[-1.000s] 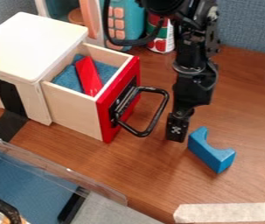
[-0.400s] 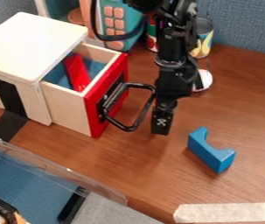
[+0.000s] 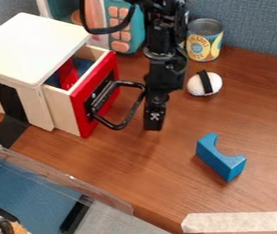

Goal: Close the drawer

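The wooden drawer with a red front stands partly out of the white-topped box. Its black wire handle sticks out to the right. Inside the drawer, a red block lies on blue cloth. My gripper hangs low over the table, upright, just right of the handle and against or very close to its outer bar; actual contact is hard to tell.
A blue arch block lies at the lower right. Behind the gripper are a white roll with a black band, a can and a teal toy with pink buttons. A clear panel edge crosses the lower left.
My gripper has moved left and slightly up in the view. The drawer has slid further into the box, its handle moving along. The can and white roll have come into sight.
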{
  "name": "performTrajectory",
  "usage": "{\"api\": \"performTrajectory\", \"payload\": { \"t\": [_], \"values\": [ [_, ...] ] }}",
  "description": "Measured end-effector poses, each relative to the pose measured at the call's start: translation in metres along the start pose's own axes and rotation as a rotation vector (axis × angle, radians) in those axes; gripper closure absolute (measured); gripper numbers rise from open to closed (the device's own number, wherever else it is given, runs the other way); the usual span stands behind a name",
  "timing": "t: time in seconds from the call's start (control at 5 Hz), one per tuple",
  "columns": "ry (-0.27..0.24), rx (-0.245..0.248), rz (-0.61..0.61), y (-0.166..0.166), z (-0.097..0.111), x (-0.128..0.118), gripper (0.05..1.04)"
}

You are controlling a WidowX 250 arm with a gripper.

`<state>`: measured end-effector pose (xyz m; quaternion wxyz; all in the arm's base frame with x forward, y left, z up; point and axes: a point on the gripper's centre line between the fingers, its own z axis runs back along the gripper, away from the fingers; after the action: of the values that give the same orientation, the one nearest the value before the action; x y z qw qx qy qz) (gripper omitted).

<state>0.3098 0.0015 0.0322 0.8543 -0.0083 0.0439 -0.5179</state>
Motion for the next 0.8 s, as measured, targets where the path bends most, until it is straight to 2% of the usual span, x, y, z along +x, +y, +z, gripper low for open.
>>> {"api": "performTrajectory", "payload": {
  "t": [0.2, 0.4, 0.8],
  "values": [
    [0.035, 0.003, 0.042, 0.006, 0.004, -0.010, 0.083],
    [0.121, 0.002, 0.122, 0.011, 0.004, -0.024, 0.083],
    [0.315, -0.058, 0.321, 0.014, 0.002, -0.047, 0.083]
  ]
}}
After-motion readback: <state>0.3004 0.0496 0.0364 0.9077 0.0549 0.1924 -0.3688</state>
